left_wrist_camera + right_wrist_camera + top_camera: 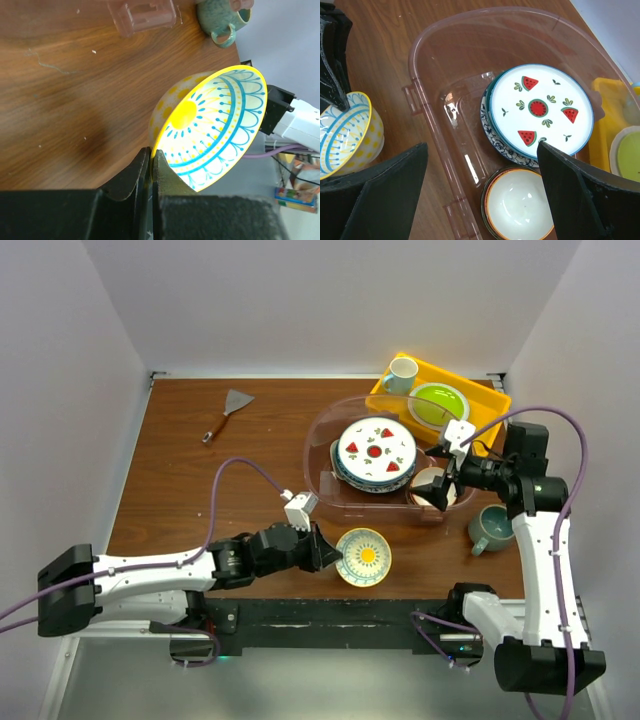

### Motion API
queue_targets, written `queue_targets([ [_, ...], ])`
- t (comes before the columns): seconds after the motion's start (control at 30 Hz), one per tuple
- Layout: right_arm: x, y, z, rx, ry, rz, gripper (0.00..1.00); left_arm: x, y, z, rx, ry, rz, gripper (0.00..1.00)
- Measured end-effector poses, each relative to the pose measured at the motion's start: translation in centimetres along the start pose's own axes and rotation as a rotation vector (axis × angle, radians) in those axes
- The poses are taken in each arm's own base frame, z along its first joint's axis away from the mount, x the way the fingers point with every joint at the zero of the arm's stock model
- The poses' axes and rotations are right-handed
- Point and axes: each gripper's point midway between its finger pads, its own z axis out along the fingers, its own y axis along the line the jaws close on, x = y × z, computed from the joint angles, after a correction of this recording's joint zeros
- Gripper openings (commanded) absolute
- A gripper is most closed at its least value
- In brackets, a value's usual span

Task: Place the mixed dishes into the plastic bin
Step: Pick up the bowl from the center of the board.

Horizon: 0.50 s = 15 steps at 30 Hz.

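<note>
My left gripper (328,549) is shut on the rim of a yellow bowl (364,556) with blue line pattern, just in front of the plastic bin (316,435); its fingertips (151,156) pinch the bowl (215,125) edge. Inside the bin lies a plate stack topped by the white plate with red fruit marks (376,450), over a blue floral plate (495,135). A white-inside bowl with an orange rim (520,205) sits in the bin's near right corner. My right gripper (441,486) hangs open over it (480,195), holding nothing. A grey-teal mug (490,527) stands on the table right of the bin.
A yellow tray (480,400) behind the bin holds a lime-green plate (438,405) and a white mug (402,373). A metal spatula (228,412) lies at the back left of the wooden table. White walls close in on three sides.
</note>
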Motion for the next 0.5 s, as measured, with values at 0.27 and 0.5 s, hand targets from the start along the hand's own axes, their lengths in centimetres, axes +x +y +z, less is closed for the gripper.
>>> queue_targets([
  [0.27, -0.8, 0.0, -0.2, -0.001, -0.008, 0.017, 0.98, -3.0, -1.5, -0.2, 0.031, -0.054, 0.090, 0.00],
  [0.5, -1.7, -0.3, -0.3, 0.014, -0.031, 0.089, 0.98, -6.3, -2.7, -0.8, 0.050, -0.135, 0.150, 0.00],
])
